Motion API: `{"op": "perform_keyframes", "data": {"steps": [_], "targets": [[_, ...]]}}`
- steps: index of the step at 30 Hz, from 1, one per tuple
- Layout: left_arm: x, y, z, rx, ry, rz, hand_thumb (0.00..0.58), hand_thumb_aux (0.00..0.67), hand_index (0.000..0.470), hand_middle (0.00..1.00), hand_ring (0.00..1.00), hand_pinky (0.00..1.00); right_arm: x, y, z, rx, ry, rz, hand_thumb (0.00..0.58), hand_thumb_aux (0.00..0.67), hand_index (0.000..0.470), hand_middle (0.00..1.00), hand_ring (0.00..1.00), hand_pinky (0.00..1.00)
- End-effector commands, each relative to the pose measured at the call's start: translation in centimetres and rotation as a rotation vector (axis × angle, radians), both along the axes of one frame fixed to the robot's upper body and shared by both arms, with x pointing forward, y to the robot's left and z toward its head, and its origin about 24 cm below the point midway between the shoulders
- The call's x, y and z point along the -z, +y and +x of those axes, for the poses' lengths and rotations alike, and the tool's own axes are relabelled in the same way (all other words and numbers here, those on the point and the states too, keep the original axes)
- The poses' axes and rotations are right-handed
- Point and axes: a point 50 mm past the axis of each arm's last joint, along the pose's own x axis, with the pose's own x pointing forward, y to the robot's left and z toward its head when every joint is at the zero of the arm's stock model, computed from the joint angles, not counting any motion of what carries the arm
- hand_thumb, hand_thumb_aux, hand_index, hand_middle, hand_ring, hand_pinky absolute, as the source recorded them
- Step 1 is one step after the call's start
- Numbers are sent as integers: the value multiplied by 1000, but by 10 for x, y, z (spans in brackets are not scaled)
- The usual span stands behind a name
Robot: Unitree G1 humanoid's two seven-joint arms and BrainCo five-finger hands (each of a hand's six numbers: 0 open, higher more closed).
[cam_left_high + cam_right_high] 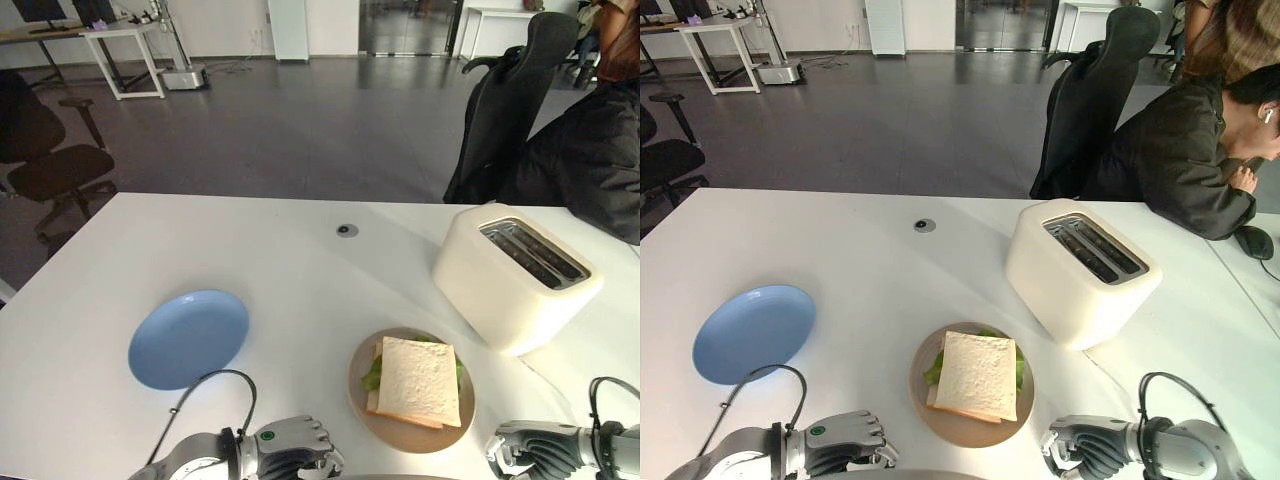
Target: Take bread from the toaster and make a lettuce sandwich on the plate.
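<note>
Left hand (290, 445) near white, lettuce-edged sandwich (415, 378)

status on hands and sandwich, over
Curled, holding nothing: left robot hand, right robot hand. Built sandwich on plate, lettuce inside. Off left, blue plate, not in the way.

Sandwich (418, 380) lies on the plate (395, 433) — toaster (515, 275) behind to its right, second plate (188, 338) left.

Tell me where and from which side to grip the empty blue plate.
Probably the near rim of the blue plate, approached low by the left hand. It lies flat on the table, so only its raised edge offers a hold, and that side is nearest that hand.
</note>
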Motion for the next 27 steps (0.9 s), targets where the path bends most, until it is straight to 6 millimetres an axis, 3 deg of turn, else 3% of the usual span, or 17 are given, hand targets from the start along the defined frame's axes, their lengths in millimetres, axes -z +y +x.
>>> {"op": "perform_keyframes", "data": {"steps": [1,5,9,10,13,16,20,21,22,24,25,26,27], "targets": [[25,-18,21,-30,-57,115,580,670,470,1000,1000,1000,32,16,12,-40,-5,-38,580,670,470,1000,1000,1000],[34,-30,52,-123,-171,158,580,670,470,1000,1000,1000,56,38,46,17,-121,5,580,670,470,914,914,914],[39,-19,99,-268,-299,242,580,670,470,1000,1000,1000,80,56,87,217,-191,33,580,670,470,910,910,910],[41,-10,115,-312,-336,287,580,670,470,1000,1000,1000,85,58,98,261,-208,29,580,670,470,694,694,694],[39,12,154,-416,-428,352,580,670,470,1000,1000,1000,93,70,134,341,-293,16,580,670,470,651,651,651],[34,8,169,-440,-470,322,580,670,470,1000,1000,1000,88,77,147,365,-355,63,580,670,470,647,647,647],[33,11,166,-443,-483,283,580,670,470,1000,1000,1000,73,79,145,348,-421,173,580,670,470,635,635,635],[30,11,162,-443,-470,255,580,670,470,1000,1000,1000,68,77,144,347,-440,192,577,625,439,510,510,510],[26,11,157,-438,-464,231,580,670,470,1000,1000,1000,63,74,144,344,-461,209,541,497,348,200,200,200],[9,10,142,-424,-467,175,580,665,466,1000,1000,1000,44,61,139,364,-519,258,491,407,286,173,173,173],[0,8,132,-424,-455,124,567,570,400,1000,1000,1000,35,54,133,377,-541,283,352,250,175,161,161,161],[-10,4,118,-434,-430,42,519,452,317,902,902,902,26,47,123,386,-557,311,0,0,0,145,145,145],[-18,0,103,-451,-394,-48,458,363,254,4,4,4,19,43,112,397,-559,344,0,0,0,86,86,86]]}}
